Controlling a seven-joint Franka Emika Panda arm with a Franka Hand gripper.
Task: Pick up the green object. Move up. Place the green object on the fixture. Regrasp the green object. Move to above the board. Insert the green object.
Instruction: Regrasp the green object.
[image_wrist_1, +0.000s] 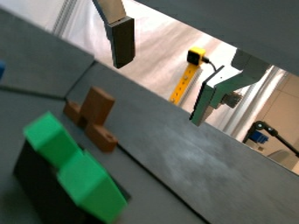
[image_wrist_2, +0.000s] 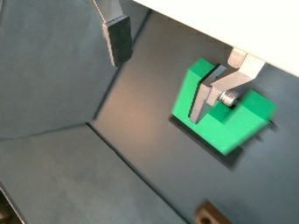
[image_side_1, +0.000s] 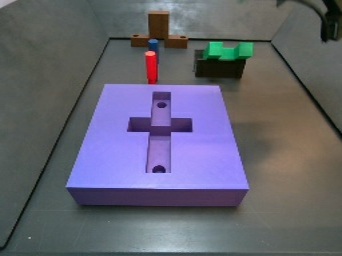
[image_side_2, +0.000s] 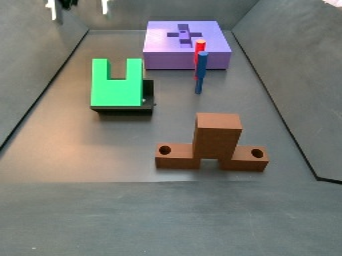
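The green object (image_side_2: 116, 84) is a bright U-shaped block standing tilted on the dark fixture (image_side_2: 146, 101), with its notch facing the purple board (image_side_2: 174, 52). Both side views show it, on the fixture (image_side_1: 218, 69) as green object (image_side_1: 225, 51) apart from the board (image_side_1: 160, 150). My gripper (image_wrist_1: 170, 68) hangs open and empty, well above and off to one side of the piece. In a wrist view the green object (image_wrist_2: 228, 118) lies behind one finger (image_wrist_2: 212, 96); the gripper (image_wrist_2: 163, 70) holds nothing. The gripper (image_side_2: 78, 6) barely shows at the picture's edge.
A slim red peg (image_side_1: 151, 66) stands upright between board and fixture, with a small blue piece (image_side_1: 152, 44) behind it. A brown wooden upright block (image_side_2: 213, 142) stands near the fixture, also brown block (image_wrist_1: 93, 112). Dark walls enclose the floor. A yellow device (image_wrist_1: 194, 59) lies outside.
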